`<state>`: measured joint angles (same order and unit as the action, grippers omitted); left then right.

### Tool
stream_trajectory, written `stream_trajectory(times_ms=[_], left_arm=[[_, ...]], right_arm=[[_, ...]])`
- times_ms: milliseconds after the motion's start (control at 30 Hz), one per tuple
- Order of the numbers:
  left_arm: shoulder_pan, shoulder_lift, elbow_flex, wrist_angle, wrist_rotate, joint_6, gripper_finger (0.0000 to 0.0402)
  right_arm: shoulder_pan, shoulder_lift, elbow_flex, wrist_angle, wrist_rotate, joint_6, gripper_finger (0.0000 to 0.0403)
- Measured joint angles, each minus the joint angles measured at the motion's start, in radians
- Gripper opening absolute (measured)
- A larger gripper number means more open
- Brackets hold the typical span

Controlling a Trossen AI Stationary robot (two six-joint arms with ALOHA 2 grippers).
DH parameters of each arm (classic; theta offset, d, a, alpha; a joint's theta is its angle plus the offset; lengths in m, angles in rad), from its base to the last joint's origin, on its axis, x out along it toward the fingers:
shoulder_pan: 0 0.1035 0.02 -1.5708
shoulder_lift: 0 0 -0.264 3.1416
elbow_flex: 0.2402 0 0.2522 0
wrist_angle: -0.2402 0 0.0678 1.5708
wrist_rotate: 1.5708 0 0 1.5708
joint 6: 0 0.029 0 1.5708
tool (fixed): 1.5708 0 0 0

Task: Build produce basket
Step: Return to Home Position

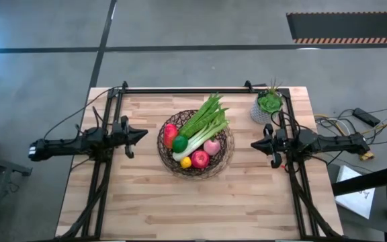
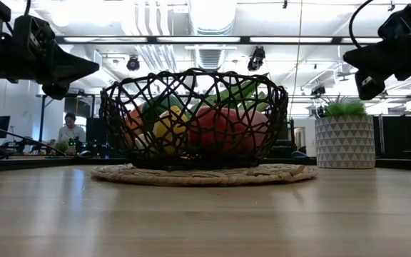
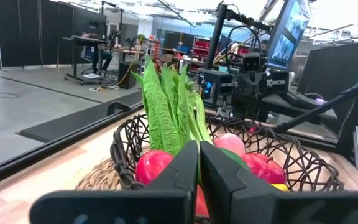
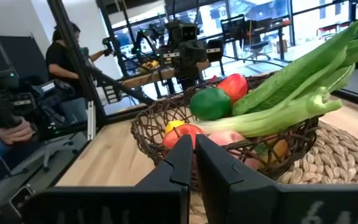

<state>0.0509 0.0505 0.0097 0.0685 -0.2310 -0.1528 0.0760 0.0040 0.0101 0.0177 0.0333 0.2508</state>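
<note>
The dark wire basket (image 1: 195,142) sits mid-table on its pale woven base (image 2: 203,174). Inside lie the pale green celery stalk (image 1: 202,133) and long green vegetable (image 1: 203,114), their leafy tops over the far rim, plus a red-orange fruit (image 1: 170,132), green lime (image 1: 179,143), yellow lemon (image 1: 186,162), red fruit (image 1: 200,158) and pink fruit (image 1: 211,146). My left gripper (image 1: 142,134) hovers shut to the basket's left, above the table. My right gripper (image 1: 254,143) hovers shut to its right. In the wrist views the left gripper (image 3: 199,149) and the right gripper (image 4: 193,142) both point at the basket.
A small grey pot with a green plant (image 1: 268,105) stands near the table's far right corner, just beyond the right arm. Bare wooden tabletop (image 1: 193,208) stretches along the near side. A person (image 4: 64,59) and equipment show in the room beyond the table.
</note>
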Motion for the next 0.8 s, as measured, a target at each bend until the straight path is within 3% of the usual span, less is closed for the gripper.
stream_trajectory(times_ms=[233, 500, 800], left_arm=[[0.000, 0.020, 0.000, -0.001, 0.026, 0.000, 0.0000], [0.000, 0.004, 0.001, -0.014, 0.245, 0.005, 0.0000], [0.000, -0.005, -0.002, -0.046, 0.195, 0.046, 0.0000]], right_arm=[[0.048, 0.000, 0.000, 0.001, 0.017, -0.020, 0.0012], [0.051, 0.000, 0.000, 0.000, 0.019, -0.036, 0.0012], [0.051, -0.002, 0.000, -0.001, 0.019, -0.051, 0.0012]])
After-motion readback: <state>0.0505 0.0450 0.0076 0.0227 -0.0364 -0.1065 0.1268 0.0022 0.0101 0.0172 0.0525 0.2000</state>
